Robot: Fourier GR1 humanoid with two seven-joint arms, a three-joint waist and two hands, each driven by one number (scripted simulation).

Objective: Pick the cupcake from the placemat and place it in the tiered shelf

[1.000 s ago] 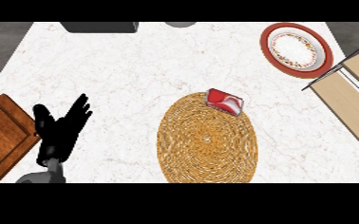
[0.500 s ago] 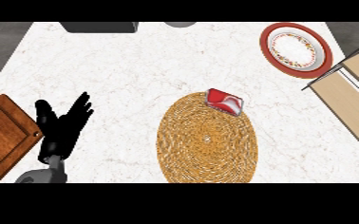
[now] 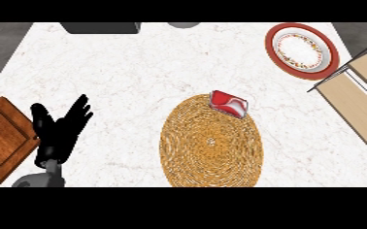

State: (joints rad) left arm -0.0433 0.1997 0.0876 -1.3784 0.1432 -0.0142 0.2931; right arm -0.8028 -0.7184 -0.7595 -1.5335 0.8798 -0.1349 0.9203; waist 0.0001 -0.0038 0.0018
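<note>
We are resting our left hand (image 3: 61, 128) at the lower left, fingers spread, holding nothing. The cupcake (image 3: 229, 103) is lying on the mat's (image 3: 211, 148) far edge, well apart from the shelf (image 3: 351, 96) at the right.

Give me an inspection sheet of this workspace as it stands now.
Surface: white marble counter.
Job's things: cupcake on the woven placemat, at its far rim; tiered shelf at the right edge.
Clutter: red-rimmed plate far right; wooden board at left edge; dark box and grey round object at far edge.
Hands: left hand open, resting at left, fingers up; right hand not in view.
Cables: nothing seen.
Surroundings: grey floor past the counter's far corners.
</note>
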